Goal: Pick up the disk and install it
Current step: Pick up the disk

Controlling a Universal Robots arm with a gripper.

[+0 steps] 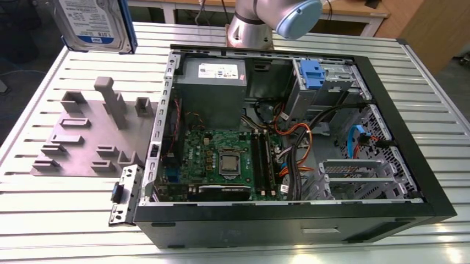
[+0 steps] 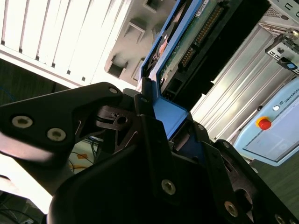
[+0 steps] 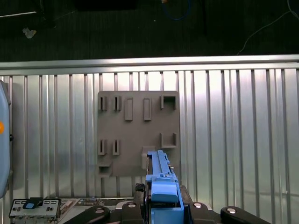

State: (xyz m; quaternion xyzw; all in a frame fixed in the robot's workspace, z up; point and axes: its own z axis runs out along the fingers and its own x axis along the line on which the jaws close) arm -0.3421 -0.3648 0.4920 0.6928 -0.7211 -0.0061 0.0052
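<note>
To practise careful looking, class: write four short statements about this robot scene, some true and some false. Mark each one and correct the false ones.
1. The disk hangs in the air above the table. True.
2. The gripper is open and holds nothing. False: it is shut on the disk, gripping its blue frame.
3. The computer case lies open, with its motherboard showing. True.
4. The grey fixture plate sits inside the case. False: it lies on the table beside the case, at the exterior view's left.
</note>
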